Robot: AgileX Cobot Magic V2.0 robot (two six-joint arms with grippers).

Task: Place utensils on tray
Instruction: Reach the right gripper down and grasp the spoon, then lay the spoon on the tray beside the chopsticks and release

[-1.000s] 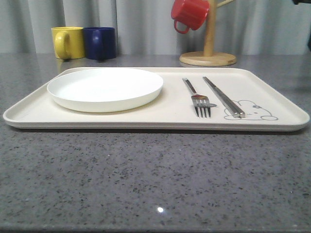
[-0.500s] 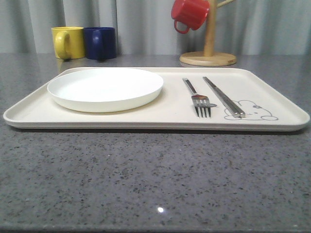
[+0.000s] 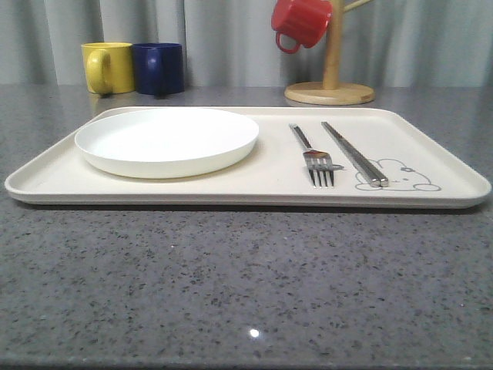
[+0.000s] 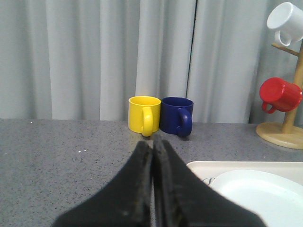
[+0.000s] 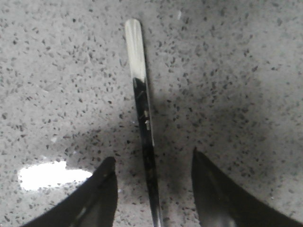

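The cream tray (image 3: 269, 176) lies across the middle of the grey counter. On its right half rest a silver fork (image 3: 316, 158) and a pair of flat chopsticks (image 3: 353, 153), side by side beside the rabbit drawing. My left gripper (image 4: 152, 144) is shut and holds nothing, hovering over the counter near the tray's corner (image 4: 203, 166). My right gripper (image 5: 152, 156) is open just above bare counter, its fingers on either side of a slim shiny utensil handle (image 5: 139, 90) lying flat. That utensil's other end runs out of frame.
A round white plate (image 3: 166, 139) fills the tray's left half. A yellow mug (image 3: 106, 67) and a dark blue mug (image 3: 158, 68) stand behind the tray. At the back right a wooden mug tree (image 3: 331, 73) carries a red mug (image 3: 300, 21) and a white mug (image 4: 286, 21).
A dark part of the right arm seen at the far right edge of the front view one second ago has left that view. The tray, fork and chopsticks have not moved.
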